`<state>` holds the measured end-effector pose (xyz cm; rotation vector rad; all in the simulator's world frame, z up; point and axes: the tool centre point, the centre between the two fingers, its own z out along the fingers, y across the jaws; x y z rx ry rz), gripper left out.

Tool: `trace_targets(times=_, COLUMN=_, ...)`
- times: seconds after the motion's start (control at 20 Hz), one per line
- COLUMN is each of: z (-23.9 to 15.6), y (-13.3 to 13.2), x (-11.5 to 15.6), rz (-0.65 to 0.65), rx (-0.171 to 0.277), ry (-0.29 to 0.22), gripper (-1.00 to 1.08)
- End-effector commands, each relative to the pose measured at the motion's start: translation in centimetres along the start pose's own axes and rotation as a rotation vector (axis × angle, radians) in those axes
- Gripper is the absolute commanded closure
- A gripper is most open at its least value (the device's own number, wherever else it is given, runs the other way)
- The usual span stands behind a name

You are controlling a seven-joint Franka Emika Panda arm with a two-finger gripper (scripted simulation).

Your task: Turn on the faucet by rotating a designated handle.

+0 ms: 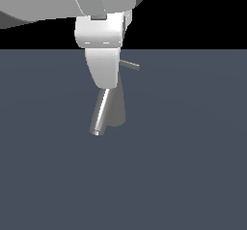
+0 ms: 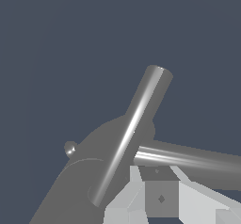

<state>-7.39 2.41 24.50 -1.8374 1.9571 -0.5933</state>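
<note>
One arm [image 1: 72, 2] fills the exterior view's top, its gripper [image 1: 102, 69] hanging in front of the one faucet [image 1: 118, 106] on the floor [image 1: 193, 166]. One spout [image 1: 100, 113] slants down; one handle [image 1: 129, 64] juts toward the exterior view's right. Whether the fingers are apart is unclear. No writing shows.

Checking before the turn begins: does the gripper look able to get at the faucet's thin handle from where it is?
Probably not. The gripper is right beside the faucet, but the handle juts out on the far side, with the faucet's body and pipes in between. Contact can't be confirmed.
</note>
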Motion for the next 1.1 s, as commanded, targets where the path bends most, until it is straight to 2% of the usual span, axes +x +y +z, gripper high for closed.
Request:
trace_targets(times=0.0, z=-0.2, y=-1.5, x=1.0, rz=0.02, rx=0.014, ry=0.008, gripper=1.08)
trace_targets(times=1.05, z=-0.4, y=-6.8, x=5.8, rz=0.081, rx=0.009, ry=0.053, gripper=1.08)
